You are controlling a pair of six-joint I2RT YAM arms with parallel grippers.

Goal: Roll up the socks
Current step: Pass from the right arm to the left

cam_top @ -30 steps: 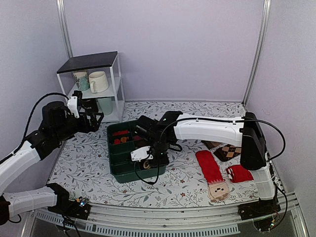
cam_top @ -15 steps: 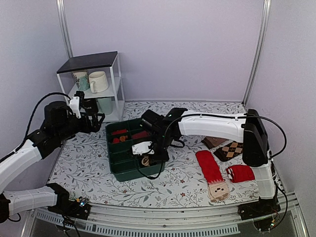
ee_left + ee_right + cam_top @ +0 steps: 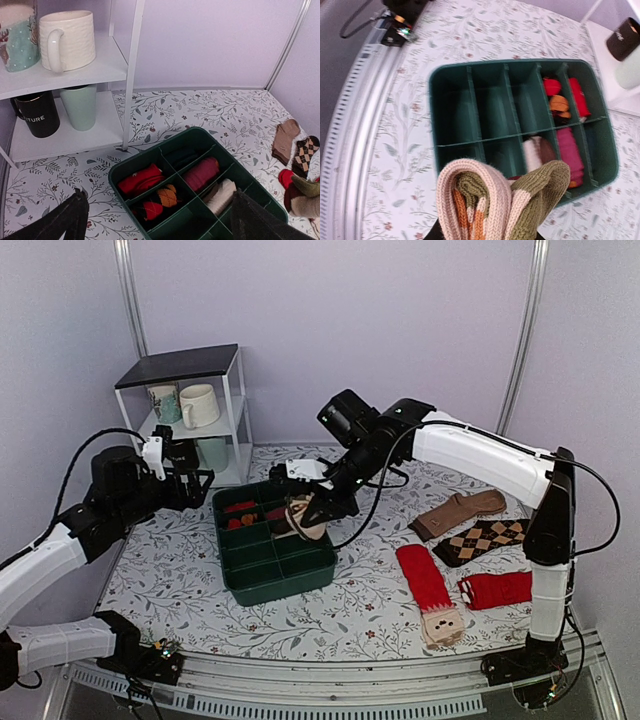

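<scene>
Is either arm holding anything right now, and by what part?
The right gripper holds the rolled socks above the green organizer, pinched at one end of the bundle, the folded end sticking out. The left gripper is open and empty.

You see the socks in tan-beige knit with olive green and orange-brown stripes. The bin is dark green. Inside it sit a red roll, an argyle roll of orange, black and red, a maroon roll and a cream roll.

Your tabletop is white, printed with grey-green leafy sprigs and tiny red blossoms. On it lie bright red socks with beige face-patterned ends, brown argyle socks in diamonds, and a plain brown sock.

The shelf is white with a black top. It carries a ribbed cream mug, a teal mug with reindeer, a black mug with white lettering and a pale green mug.
</scene>
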